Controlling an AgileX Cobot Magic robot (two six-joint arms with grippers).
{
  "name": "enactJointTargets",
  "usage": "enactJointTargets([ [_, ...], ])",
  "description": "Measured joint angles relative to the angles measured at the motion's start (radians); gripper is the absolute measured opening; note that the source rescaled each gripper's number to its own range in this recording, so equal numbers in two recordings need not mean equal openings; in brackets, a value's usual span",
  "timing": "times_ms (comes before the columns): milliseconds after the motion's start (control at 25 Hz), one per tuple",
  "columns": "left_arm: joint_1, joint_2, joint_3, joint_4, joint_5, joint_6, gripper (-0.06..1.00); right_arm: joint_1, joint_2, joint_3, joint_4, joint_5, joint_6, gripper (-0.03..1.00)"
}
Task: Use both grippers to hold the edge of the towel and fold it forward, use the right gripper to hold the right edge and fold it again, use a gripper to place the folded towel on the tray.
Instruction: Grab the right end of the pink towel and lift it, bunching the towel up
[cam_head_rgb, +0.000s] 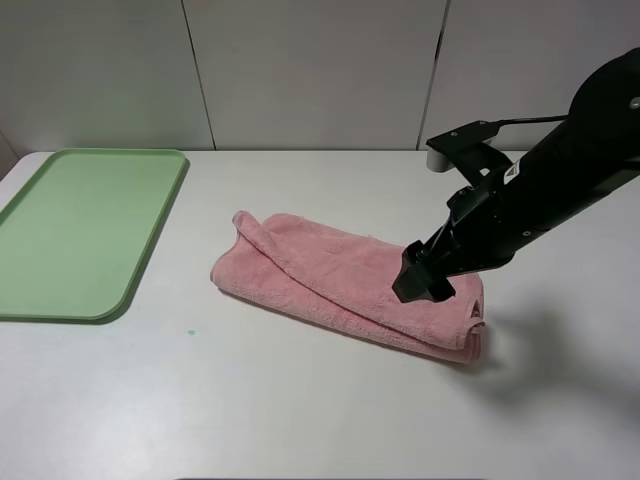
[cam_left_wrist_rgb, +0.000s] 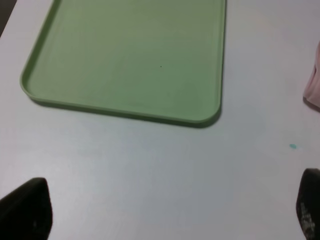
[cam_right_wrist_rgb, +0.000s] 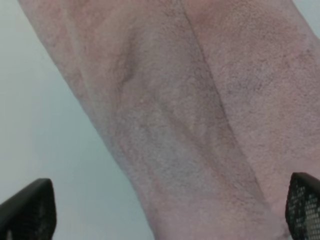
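towel folded, long axis upper left to lower right | right end effector gaping, empty, over its lower-right end | left end effector gaping, empty

Right arm angled downward, right pincer jaws spread wide, left pincer jaws equally spread

No legible text anywhere.
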Motion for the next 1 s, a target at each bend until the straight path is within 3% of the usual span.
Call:
enactJointTargets([
  [360, 0.0, 0.0, 0.0, 0.0, -0.001, 0.0, 0.98, 0.0, 0.0, 0.0, 0.085, -0.028, 0.0, 1.0],
  [800, 0.0, 0.0, 0.0, 0.0, -0.001, 0.0, 0.98, 0.002, 0.001, 0.0, 0.056, -0.033, 0.0, 1.0],
  [1000, 0.0, 0.0, 0.0, 0.0, -0.001, 0.0, 0.98, 0.076, 0.045, 0.0, -0.001, -0.061, 0.0, 1.0],
])
